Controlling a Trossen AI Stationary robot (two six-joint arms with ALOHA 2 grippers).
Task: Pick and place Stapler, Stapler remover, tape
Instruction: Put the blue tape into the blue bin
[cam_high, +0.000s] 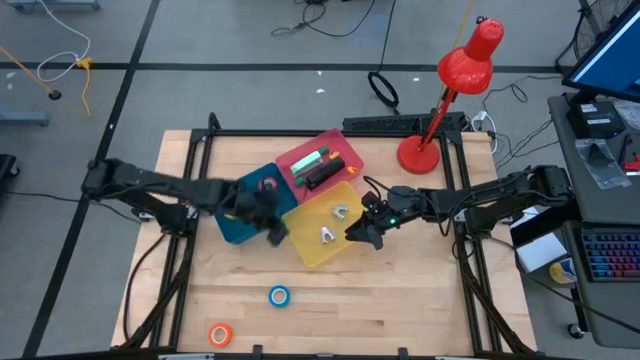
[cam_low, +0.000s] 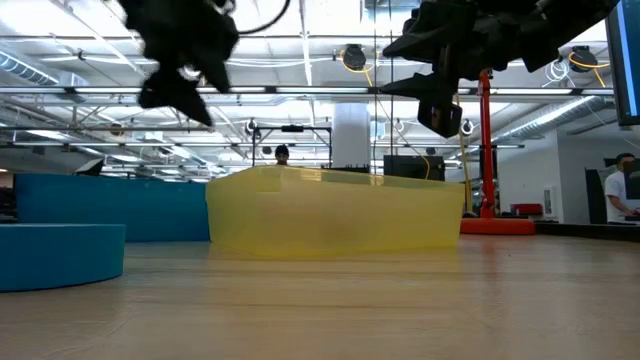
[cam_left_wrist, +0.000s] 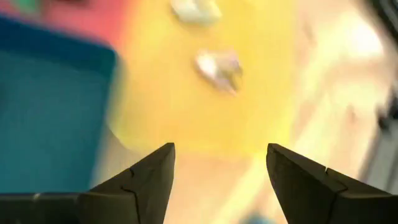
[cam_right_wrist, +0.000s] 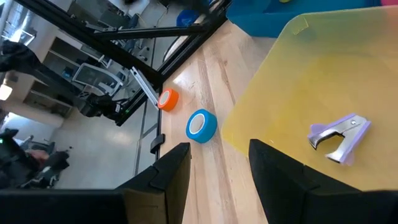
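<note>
In the high view my left gripper (cam_high: 275, 232) hangs open in the air over the seam between the teal bin (cam_high: 235, 225) and the yellow bin (cam_high: 322, 232). My right gripper (cam_high: 355, 234) is open at the yellow bin's right edge. Two stapler removers (cam_high: 327, 236) (cam_high: 342, 211) lie in the yellow bin. A green and a black stapler (cam_high: 318, 165) lie in the red bin. The red tape (cam_high: 268, 184) sits in the teal bin. The blue tape (cam_high: 279, 295) and the orange tape (cam_high: 220, 334) lie flat on the table. The yellow tape is in the teal bin, partly hidden by my left arm.
A red desk lamp (cam_high: 440, 110) stands at the table's far right corner beside a black power strip (cam_high: 385, 124). The black frame rails (cam_high: 190, 200) run along both sides. Bare wood spreads around the blue tape (cam_right_wrist: 201, 125) and the orange tape (cam_right_wrist: 167, 99) near the front edge.
</note>
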